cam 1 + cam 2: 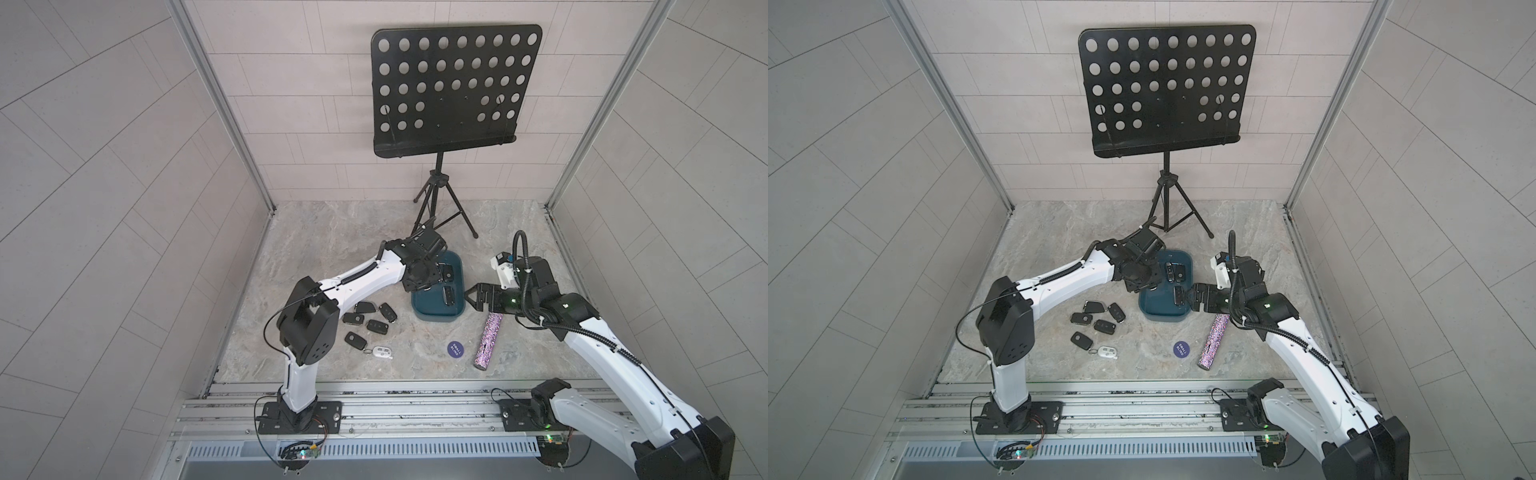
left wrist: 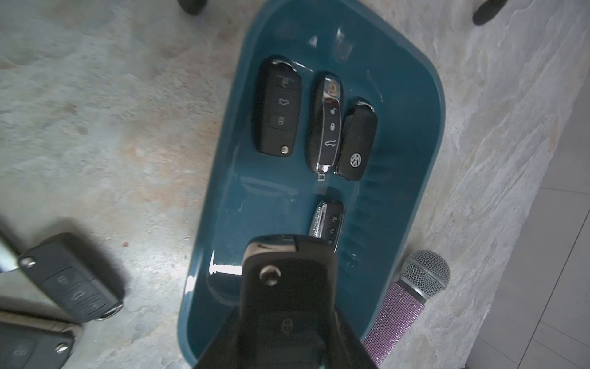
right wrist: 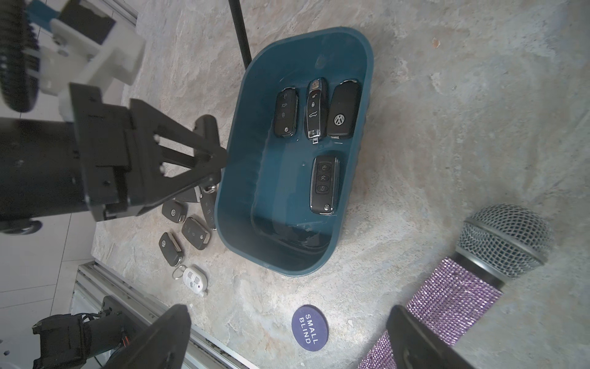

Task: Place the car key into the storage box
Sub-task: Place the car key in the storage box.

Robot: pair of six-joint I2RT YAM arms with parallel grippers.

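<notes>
My left gripper (image 2: 287, 319) is shut on a black car key (image 2: 281, 274) with a silver button, held over the near end of the storage box (image 2: 415, 96). The box is a dark teal tub (image 1: 432, 307) and holds several black key fobs (image 2: 281, 111). In both top views the left gripper (image 1: 426, 286) (image 1: 1152, 286) hangs at the tub's left rim. My right gripper (image 3: 287, 316) is open and holds nothing. It hovers just right of the tub (image 3: 242, 159), seen in a top view (image 1: 473, 297).
Several black key fobs (image 1: 370, 322) and a white remote (image 1: 382, 353) lie left of the tub. A purple glitter microphone (image 1: 488, 340) lies to its right, and a blue "SMALL BLIND" disc (image 1: 455, 349) lies in front of the tub. A music stand's tripod (image 1: 440, 199) stands behind.
</notes>
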